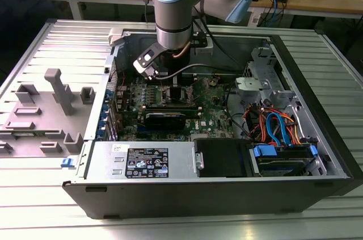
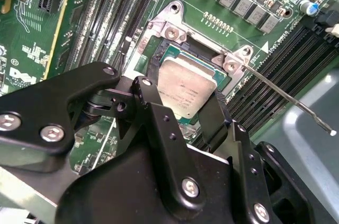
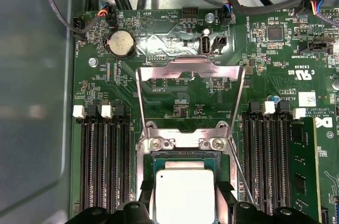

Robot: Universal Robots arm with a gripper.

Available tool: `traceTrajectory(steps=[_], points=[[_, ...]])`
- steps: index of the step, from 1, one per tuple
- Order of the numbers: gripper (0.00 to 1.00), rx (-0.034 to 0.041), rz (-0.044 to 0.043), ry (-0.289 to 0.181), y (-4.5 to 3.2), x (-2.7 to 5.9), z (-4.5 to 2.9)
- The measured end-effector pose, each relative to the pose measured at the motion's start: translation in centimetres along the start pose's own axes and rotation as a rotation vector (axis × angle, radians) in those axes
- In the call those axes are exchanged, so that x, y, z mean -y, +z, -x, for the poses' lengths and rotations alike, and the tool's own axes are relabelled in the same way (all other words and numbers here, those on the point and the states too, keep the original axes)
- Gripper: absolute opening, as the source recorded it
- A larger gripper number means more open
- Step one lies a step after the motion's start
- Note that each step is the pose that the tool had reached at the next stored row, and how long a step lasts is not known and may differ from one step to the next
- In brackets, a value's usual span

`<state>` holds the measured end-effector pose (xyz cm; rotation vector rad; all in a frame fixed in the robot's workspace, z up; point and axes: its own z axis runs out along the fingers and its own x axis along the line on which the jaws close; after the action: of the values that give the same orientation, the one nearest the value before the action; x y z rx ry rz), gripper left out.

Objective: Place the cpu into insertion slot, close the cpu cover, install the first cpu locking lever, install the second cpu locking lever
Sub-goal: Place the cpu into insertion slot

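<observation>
Black two-finger gripper (image 2: 183,99) is down in the open black computer case (image 1: 227,200), closed on two opposite edges of the small square silver-topped cpu (image 2: 186,82). The cpu lies flat, metal face up, in the square insertion slot (image 2: 193,49) (square, no long axis; edges parallel to the memory slots). Silvery frame cpu cover (image 3: 190,68) stands raised. Four long black memory slots (image 3: 106,166) per side; one thin wire lever (image 2: 286,99) juts free.

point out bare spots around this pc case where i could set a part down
Free: ribbed table along the computer case near wall, and beyond the grey fixture. Crowded: motherboard around the cpu at the gripper; cables beside the drive.
</observation>
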<state>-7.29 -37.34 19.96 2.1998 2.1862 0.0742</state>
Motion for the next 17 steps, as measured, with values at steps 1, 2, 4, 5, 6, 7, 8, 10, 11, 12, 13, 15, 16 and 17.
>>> traceTrajectory(steps=[1, 2, 4, 5, 6, 7, 8, 10, 11, 12, 13, 15, 16, 17], points=[[0.54, 0.0001, 0.0000, 0.000, 0.01, -0.01, 0.00], [0.54, 0.0000, 0.0001, 0.000, 0.02, -0.01, 0.00], [0.54, -0.0004, 0.0003, 0.000, 0.01, -0.01, -0.01], [0.54, -0.0008, 0.0005, 0.000, -0.04, -0.02, -0.02], [0.54, -0.0006, 0.0004, 0.000, -0.06, -0.02, -0.01], [0.54, 0.0007, 0.0003, 0.000, -0.08, -0.02, -0.01], [0.54, 0.0016, 0.0002, 0.000, -0.09, -0.02, 0.00], [0.54, 0.0033, 0.0002, 0.000, -0.08, -0.02, 0.00], [0.54, 0.0036, 0.0003, 0.000, -0.08, -0.02, -0.01], [0.54, 0.0036, 0.0002, 0.000, -0.08, -0.02, -0.01], [0.54, 0.0036, 0.0002, 0.000, -0.08, -0.05, -0.01], [0.54, 0.0035, 0.0003, 0.000, -0.07, -0.17, -0.01], [0.54, 0.0036, 0.0003, 0.000, -0.07, -0.20, -0.01], [0.54, 0.0042, 0.0000, 0.002, 0.22, -0.17, 0.01]])
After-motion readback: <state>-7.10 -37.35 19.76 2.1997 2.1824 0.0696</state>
